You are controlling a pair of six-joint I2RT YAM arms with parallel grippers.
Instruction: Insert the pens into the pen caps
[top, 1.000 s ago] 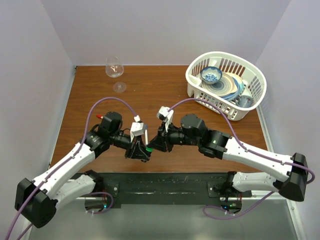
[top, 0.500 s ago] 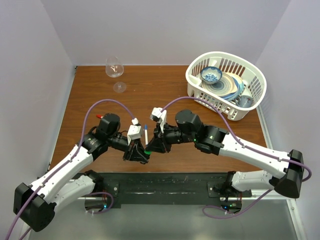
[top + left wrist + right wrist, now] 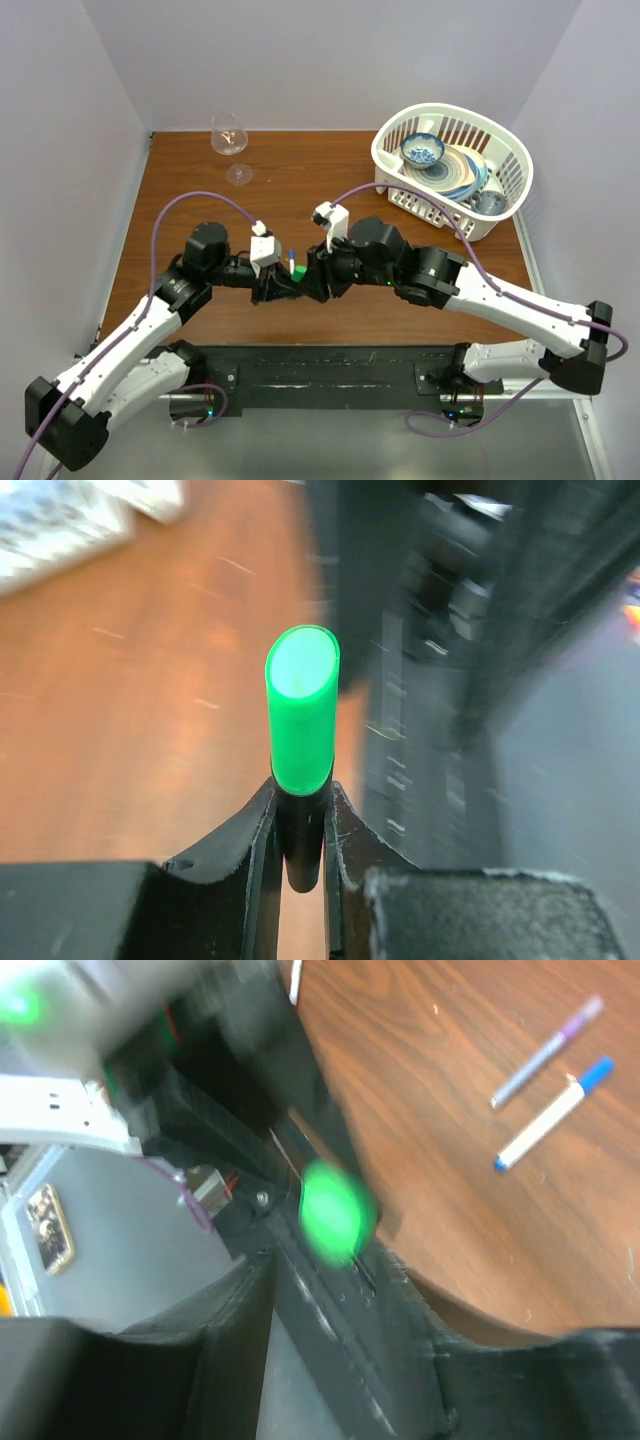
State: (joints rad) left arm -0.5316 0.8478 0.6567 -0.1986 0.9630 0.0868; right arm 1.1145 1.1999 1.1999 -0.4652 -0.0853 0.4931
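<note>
Within left gripper, green-tipped black marker

Left gripper: two black fingers rise from the bottom edge, closed on a pen.
Black marker: dark barrel pinched upright between the jaws, centre frame.
Green end: bright cylinder above the fingertips, its flat oval face turned to the lens.
Table: brown wood fills the left half, blurred.
Upper left corner: pale blurred object, not identifiable.
Upper right: dark machinery, out of focus, behind the marker.
</note>
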